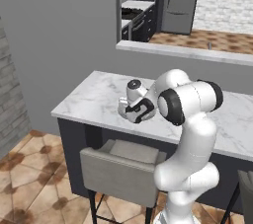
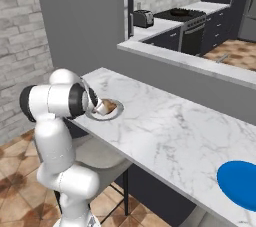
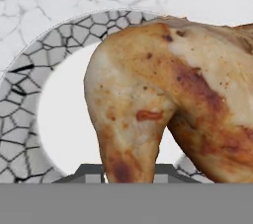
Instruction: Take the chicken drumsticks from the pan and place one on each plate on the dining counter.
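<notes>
I start with the big white tabletop [image 2: 170, 131]. It is long and has grey veins. My arm bends low over its near left part, seen from the right base view.

Two plates sit on the tabletop. The blue plate [image 2: 241, 183] is far off to the right, well apart from my arm. The pale plate [image 2: 116, 112] is right under my hand. In the hand view I see its rim [image 3: 29, 104], which has a cracked grey pattern, and its plain white middle.

The drumstick [image 3: 163, 94] is golden brown with darker burnt spots. It fills most of the hand view. It hangs right in front of the jaws, just over the white middle of the pale plate. Its narrow end points down between the two finger tips. Its fat end bulges up and off to the right in that view. So its long line runs away from the jaws toward the plate.

The jaws [image 3: 131, 171] are pinching the drumstick by the narrow end. In the right base view I see a bit of brown meat [image 2: 107, 107] at the plate, next to my arm.

I think this piece is almost placed. It sits straight over the plate, so I only need to lower a little and let go. The blue plate has no meat on it yet.
</notes>
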Tool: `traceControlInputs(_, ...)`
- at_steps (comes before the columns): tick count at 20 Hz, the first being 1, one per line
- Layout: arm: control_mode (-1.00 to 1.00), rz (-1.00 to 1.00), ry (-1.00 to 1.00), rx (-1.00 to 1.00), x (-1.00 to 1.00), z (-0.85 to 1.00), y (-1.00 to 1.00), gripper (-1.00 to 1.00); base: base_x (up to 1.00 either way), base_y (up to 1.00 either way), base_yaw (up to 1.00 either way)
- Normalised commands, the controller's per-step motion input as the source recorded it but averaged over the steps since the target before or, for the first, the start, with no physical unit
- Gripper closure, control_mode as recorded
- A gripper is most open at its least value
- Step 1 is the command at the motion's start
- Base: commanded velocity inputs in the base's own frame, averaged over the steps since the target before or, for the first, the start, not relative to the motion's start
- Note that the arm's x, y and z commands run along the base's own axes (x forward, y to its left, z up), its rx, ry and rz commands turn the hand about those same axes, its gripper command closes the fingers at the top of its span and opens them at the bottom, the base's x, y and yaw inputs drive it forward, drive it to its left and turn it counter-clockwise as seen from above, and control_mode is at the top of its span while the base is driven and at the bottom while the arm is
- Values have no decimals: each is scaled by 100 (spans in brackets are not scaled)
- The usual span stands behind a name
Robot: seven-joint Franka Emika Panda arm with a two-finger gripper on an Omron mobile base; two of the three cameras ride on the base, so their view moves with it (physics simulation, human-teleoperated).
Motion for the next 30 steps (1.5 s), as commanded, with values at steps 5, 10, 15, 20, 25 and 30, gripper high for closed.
traceControlInputs(5,-100,0,0,3,62,-3,-16,100,0,0,0)
traceControlInputs(10,-100,0,0,0,36,-19,-3,100,0,0,0)
traceControlInputs(15,-100,0,2,0,0,-34,0,100,0,0,0)
traceControlInputs(20,-100,0,1,0,0,-36,0,100,0,0,0)
traceControlInputs(25,-100,0,0,0,0,-30,1,100,0,0,0)
traceControlInputs(30,-100,0,-1,0,-7,5,3,-100,0,0,0)
